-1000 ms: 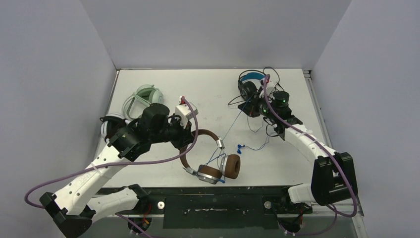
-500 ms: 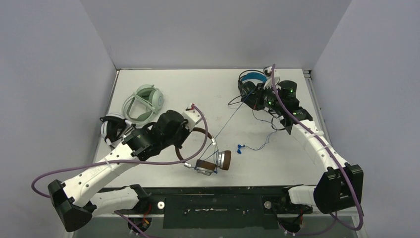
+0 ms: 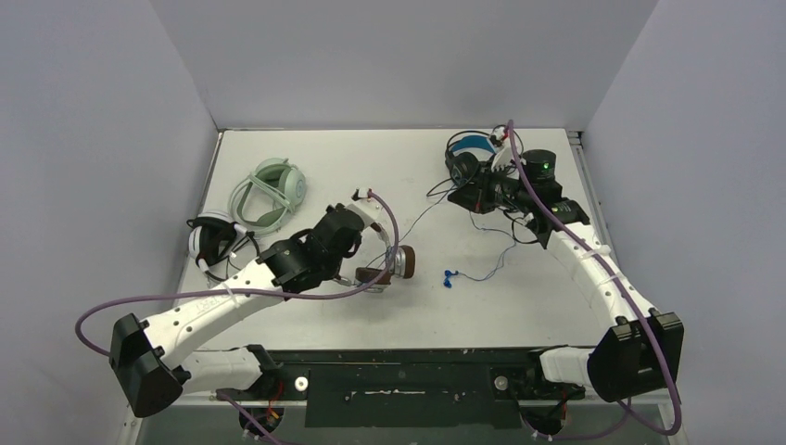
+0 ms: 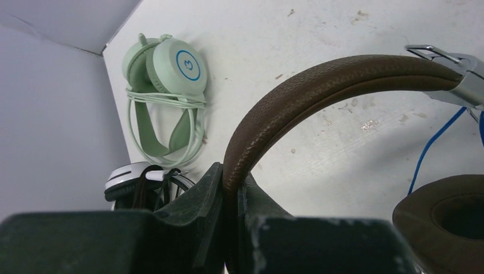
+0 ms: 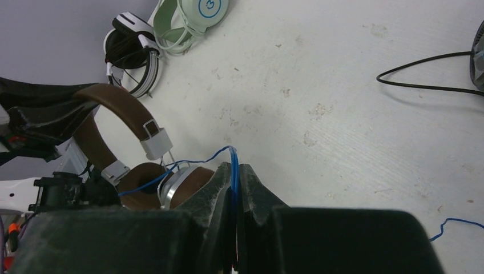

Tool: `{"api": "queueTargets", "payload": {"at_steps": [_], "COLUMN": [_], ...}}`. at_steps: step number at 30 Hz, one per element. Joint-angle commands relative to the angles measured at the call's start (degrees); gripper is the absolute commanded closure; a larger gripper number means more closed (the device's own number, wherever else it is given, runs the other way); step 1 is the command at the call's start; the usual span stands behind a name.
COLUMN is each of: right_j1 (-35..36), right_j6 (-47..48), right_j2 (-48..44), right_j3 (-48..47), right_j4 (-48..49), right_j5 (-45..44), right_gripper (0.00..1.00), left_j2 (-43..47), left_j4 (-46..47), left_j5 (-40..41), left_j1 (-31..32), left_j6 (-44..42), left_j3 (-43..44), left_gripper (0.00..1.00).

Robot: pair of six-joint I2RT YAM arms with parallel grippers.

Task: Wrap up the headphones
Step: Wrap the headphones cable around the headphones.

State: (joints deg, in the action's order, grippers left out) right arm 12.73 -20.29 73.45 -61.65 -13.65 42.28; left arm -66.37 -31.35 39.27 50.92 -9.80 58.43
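White headphones mostly behind left tool

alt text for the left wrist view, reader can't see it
The left hand is shut on the padded band of the brown headphones, which arches right across the frame. Behind, on the white table, lie the mint green headphones, cord wrapped round them, and the white headphones.

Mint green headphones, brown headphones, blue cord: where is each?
Mint green headphones [image 4: 176, 63], left wrist view, round ear cup.
Brown headphones [image 4: 319, 85], left wrist view, leather headband.
Blue cord [image 5: 234, 171], right wrist view, lower upright stretch.
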Motion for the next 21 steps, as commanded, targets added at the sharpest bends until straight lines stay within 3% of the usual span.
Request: {"api": "queueTargets", "payload": {"at_steps": [1,9,13,21], "right_j1": [-0.2,-0.2,-0.3,1.4], "right_j6": [0.3,0.5,0.5,-4.3], "right_j2": [-3.8,-3.0,-2.7,-1.9], "right_j3": [-3.8,-7.3,-9.0,-10.0], "right_j4": [-1.1,-4.0,-4.9,-2.5], "right_j5": [3.2,2.5,3.1,7.5], "right_gripper": [1.0,1.0,1.0,1.0], "left_j2": [-1.8,-3.3,-4.7,-13.9], "left_j4": [7.5,9.0,9.3,5.0], "left_j5": [6.9,4.9,9.3,15.9], "left_j1": [0.2,1.2,1.5,0.9], "left_j6": [-1.2,-3.1,-3.3,5.7], "left_j3": [0.5,-0.3,-1.3,4.5], "left_gripper": [1.0,1.0,1.0,1.0]}}
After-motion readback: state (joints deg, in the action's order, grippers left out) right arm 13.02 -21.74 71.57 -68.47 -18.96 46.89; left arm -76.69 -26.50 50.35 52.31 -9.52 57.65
